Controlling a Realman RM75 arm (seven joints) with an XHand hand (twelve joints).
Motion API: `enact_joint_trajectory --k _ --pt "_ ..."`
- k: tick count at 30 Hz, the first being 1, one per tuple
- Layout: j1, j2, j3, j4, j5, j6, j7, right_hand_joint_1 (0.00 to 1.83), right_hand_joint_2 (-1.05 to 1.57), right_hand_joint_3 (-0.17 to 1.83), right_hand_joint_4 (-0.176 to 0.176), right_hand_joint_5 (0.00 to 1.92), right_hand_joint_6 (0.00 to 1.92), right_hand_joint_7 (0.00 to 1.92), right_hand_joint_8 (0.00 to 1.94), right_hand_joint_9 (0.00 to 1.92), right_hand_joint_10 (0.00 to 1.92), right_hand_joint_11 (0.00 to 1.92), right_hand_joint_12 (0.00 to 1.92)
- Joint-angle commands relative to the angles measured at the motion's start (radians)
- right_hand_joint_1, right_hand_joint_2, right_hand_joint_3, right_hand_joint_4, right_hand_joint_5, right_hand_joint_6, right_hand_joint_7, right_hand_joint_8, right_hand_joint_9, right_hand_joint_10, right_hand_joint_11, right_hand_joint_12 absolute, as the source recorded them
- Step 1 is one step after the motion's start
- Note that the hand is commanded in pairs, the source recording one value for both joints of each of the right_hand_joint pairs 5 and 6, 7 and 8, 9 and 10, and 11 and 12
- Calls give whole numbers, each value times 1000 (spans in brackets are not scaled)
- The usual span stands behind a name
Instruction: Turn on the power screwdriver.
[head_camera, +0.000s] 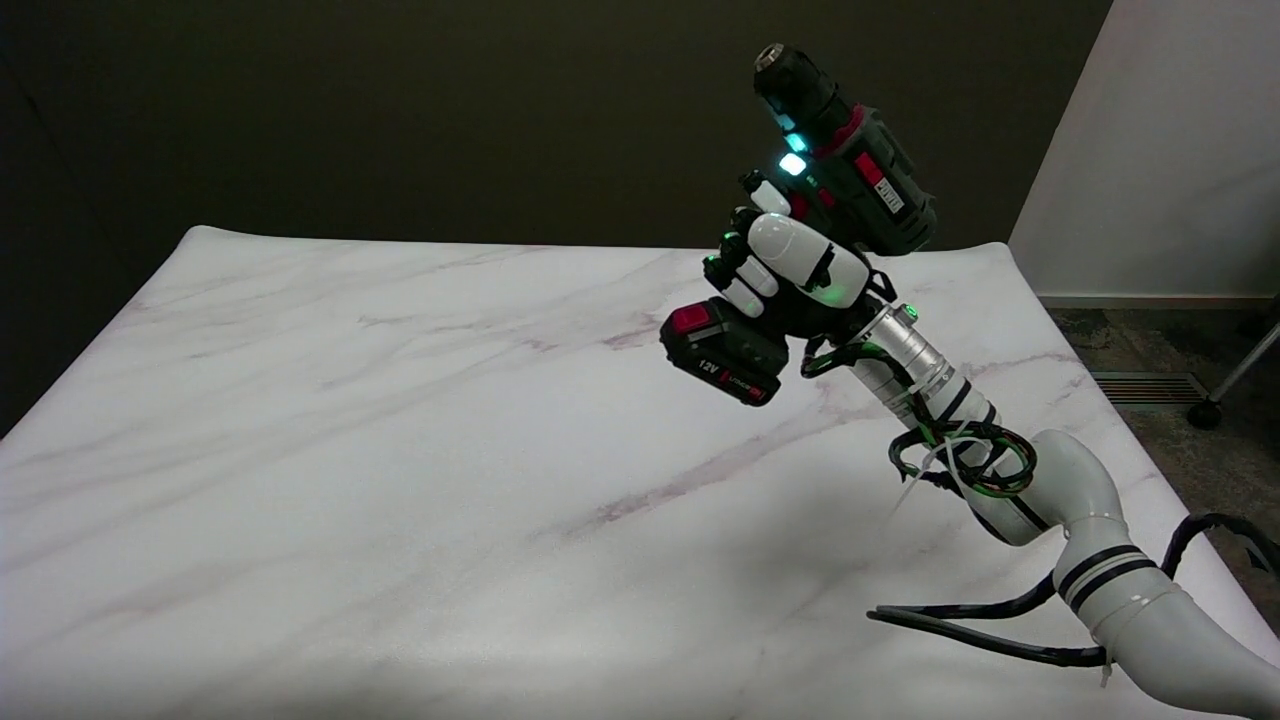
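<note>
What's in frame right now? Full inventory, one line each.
power screwdriver: 1, dark green and black with red accents, work light lit, held in the air above the table's far right, chuck pointing up and away
battery pack: 1, black with red top, marked 12V, at the bottom of the screwdriver's handle
table: 1, white marble pattern with faint pink veins, fills most of the view
cable: 1, black, lying on the table's near right beside the arm
right arm: 1, white with black bands, enters from lower right
right hand: 1, white and black, fingers wrapped around the screwdriver's handle
</note>
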Motion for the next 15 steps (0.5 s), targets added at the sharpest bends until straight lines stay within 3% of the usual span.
enact_joint_trajectory --k 1,15 --pt "-17 -13 7 -18 16 -38 10 1556 957 265 10 1920 1920 1920 1920 1920 1920 1920 1920" --pt "-44 -15 45 -12 18 -74 2 1589 963 269 9 1920 1920 1920 1920 1920 1920 1920 1920"
